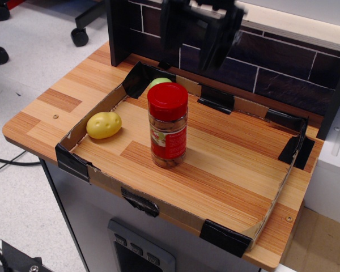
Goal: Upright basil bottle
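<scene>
The basil bottle (168, 126) stands upright on its base on the wooden floor of the cardboard tray (232, 170), left of centre. It is a clear jar with a wide red cap, a red label with a green-white patch, and brownish contents. My gripper (198, 41) is high above and behind the bottle, near the top edge of the view. It is blurred, its two black fingers (220, 39) hang spread apart, and it holds nothing.
A yellow potato (103, 125) lies in the tray's left corner. A green round object (158, 83) sits behind the bottle at the tray's back wall. A dark tiled wall (283, 68) stands behind the tray. A white unit (334, 164) is at the right.
</scene>
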`<state>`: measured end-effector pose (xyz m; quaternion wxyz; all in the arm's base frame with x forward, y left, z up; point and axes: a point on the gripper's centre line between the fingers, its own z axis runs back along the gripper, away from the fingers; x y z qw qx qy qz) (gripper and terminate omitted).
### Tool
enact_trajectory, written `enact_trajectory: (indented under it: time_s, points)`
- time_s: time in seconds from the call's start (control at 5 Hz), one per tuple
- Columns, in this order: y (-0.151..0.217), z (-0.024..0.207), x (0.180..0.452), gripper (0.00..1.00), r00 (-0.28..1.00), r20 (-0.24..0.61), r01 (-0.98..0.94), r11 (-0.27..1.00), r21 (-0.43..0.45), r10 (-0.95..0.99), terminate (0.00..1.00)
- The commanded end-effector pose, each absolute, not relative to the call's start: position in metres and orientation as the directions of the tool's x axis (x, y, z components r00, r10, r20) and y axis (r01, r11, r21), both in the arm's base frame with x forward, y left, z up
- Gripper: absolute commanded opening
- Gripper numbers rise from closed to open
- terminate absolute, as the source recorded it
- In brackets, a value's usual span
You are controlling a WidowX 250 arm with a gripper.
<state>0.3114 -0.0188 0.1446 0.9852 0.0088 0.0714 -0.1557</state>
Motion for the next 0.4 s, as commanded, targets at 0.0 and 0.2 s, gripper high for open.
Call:
enact_trajectory:
  time_s: [0.0, 0.2]
  points:
    - [-0.0209, 0.1779, 0.326, 1.0, 0.959, 0.022, 0.282, 0.959, 0.034, -0.283, 0.0]
    - [-0.0209, 0.1779, 0.326, 1.0, 0.959, 0.022, 0.282, 0.959, 0.034, -0.283, 1.0]
